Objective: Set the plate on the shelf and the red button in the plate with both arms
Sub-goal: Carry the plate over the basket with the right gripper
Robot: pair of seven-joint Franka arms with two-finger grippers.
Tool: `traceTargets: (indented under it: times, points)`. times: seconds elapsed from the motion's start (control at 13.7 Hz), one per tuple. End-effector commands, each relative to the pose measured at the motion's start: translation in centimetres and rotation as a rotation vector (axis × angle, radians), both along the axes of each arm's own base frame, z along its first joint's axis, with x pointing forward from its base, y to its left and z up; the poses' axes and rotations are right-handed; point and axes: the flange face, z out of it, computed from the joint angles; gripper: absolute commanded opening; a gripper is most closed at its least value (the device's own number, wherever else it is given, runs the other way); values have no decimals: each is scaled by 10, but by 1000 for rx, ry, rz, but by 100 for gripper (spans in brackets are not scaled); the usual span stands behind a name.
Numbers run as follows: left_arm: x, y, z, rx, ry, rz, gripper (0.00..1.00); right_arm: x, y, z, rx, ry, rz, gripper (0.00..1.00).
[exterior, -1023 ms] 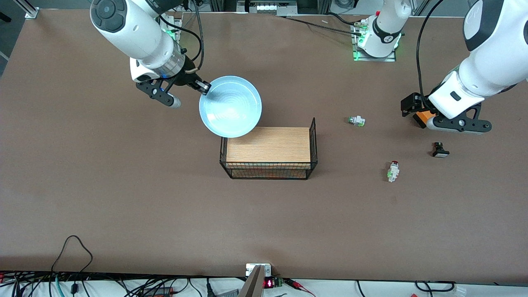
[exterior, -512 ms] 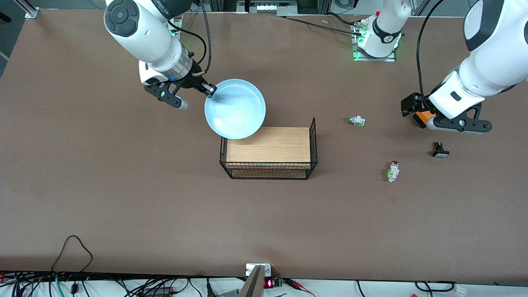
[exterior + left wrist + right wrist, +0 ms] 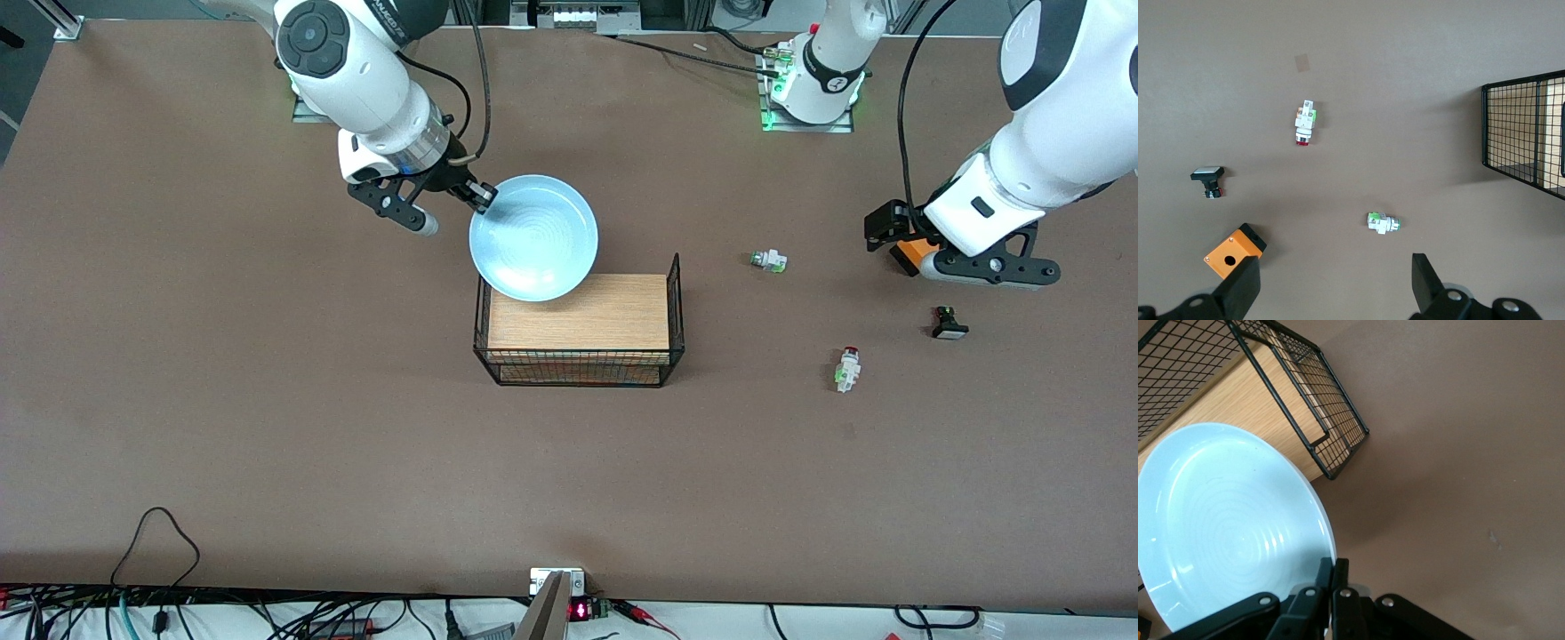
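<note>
The plate [image 3: 533, 237], pinched at its rim by the right gripper [image 3: 481, 197], is carried over the wire rack [image 3: 578, 327] and should be lowered level, while the left gripper [image 3: 898, 247] waits spread above the table near the red button [image 3: 847, 368].

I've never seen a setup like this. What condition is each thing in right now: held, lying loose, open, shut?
plate: held by its rim in the air, partly over the rack.
right gripper: shut on the plate.
left gripper: open, empty, hovering over the table.
red button: lying loose on its side.
green-capped button: lying loose.
black button: lying loose.
wire rack: standing, wooden shelf bare.
</note>
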Motion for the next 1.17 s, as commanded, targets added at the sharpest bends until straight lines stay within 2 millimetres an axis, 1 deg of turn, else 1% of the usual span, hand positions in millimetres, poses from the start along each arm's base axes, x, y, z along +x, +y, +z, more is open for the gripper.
traceTargets:
  times: [0.0, 0.15, 0.88, 1.1]
  points:
    - [4, 0, 7, -20, 8, 3, 100, -1, 14, -10, 12, -22, -10, 0]
    - [4, 0, 7, -20, 10, 2, 100, -1, 23, -19, 18, -35, -7, 0]
    - [4, 1, 7, -20, 10, 0, 100, 5, 39, -47, 28, -65, -7, 0]
    - [3, 1, 6, -20, 11, 0, 100, 10, 42, -55, 33, -77, -14, 0]
